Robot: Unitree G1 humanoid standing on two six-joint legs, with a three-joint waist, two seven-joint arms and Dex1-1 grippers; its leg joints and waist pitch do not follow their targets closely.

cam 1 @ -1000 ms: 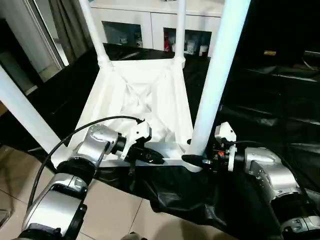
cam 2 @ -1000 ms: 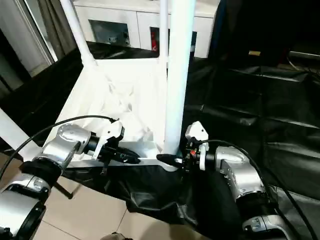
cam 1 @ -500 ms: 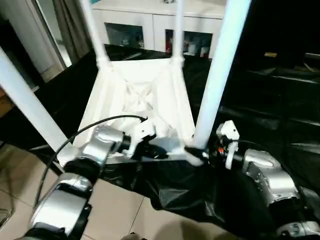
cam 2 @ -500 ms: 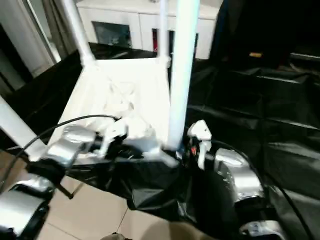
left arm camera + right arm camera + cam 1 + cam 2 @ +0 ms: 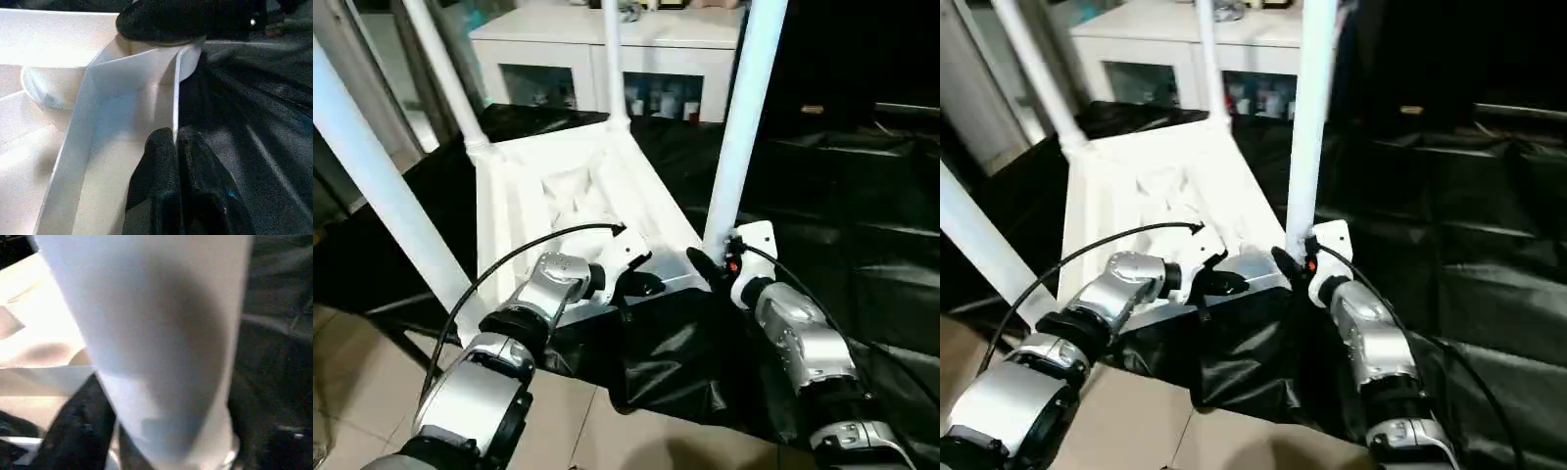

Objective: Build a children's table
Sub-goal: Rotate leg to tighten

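My left gripper pinched the upside-down white plastic table's rim at frame centre; right gripper clamped that round leg, best kept plumb

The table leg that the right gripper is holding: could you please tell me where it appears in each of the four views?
Left eye: the table leg rises right of centre to the top edge.
Right eye: the leg stands just right of centre.
Left wrist: its base sits at the rim's far corner.
Right wrist: the leg is close up, centre.
Shared landmark: the tabletop's near rim.
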